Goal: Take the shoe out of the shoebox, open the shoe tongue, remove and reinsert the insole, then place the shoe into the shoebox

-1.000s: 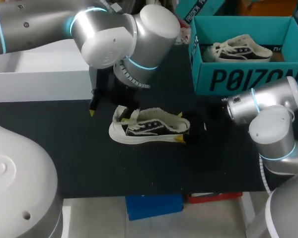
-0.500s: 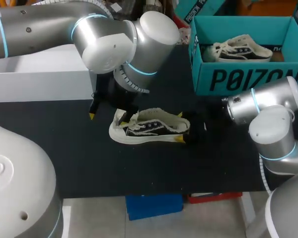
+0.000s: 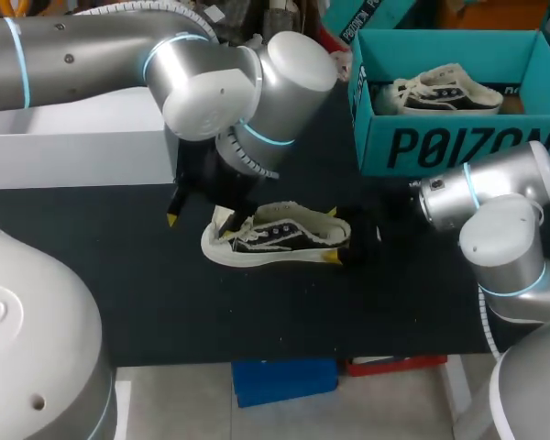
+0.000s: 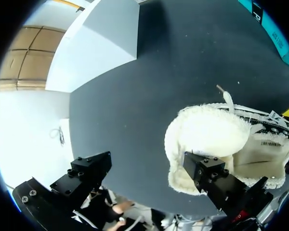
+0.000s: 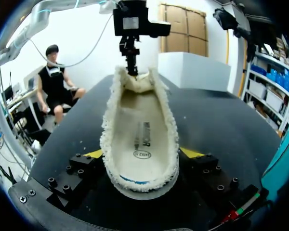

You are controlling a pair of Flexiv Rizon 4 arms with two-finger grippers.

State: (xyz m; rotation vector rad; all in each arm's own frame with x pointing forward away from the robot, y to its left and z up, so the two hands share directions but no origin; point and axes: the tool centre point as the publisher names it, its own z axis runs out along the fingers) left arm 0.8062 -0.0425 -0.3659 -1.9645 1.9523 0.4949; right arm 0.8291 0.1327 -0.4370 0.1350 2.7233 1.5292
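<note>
A cream, fleece-lined shoe (image 3: 275, 235) with black side panels lies on the black table (image 3: 147, 302). Seen from my right wrist, its heel sits between the yellow tips of my right gripper (image 5: 142, 155), and both fingers press its sides. The insole (image 5: 140, 126) lies inside the shoe. My left gripper (image 3: 198, 220) hangs open over the toe. One of its fingers (image 4: 208, 174) rests at the toe's fleecy rim (image 4: 207, 132), and the other (image 4: 89, 172) stands apart over bare table. The teal shoebox (image 3: 458, 142) at the back right holds a second shoe (image 3: 440, 92).
A white box (image 3: 73, 147) stands at the back left, close behind my left arm. The table's near edge (image 3: 284, 356) runs in front of the shoe.
My left gripper has come down a little at the shoe's toe. The shoe and my right arm have stayed put.
</note>
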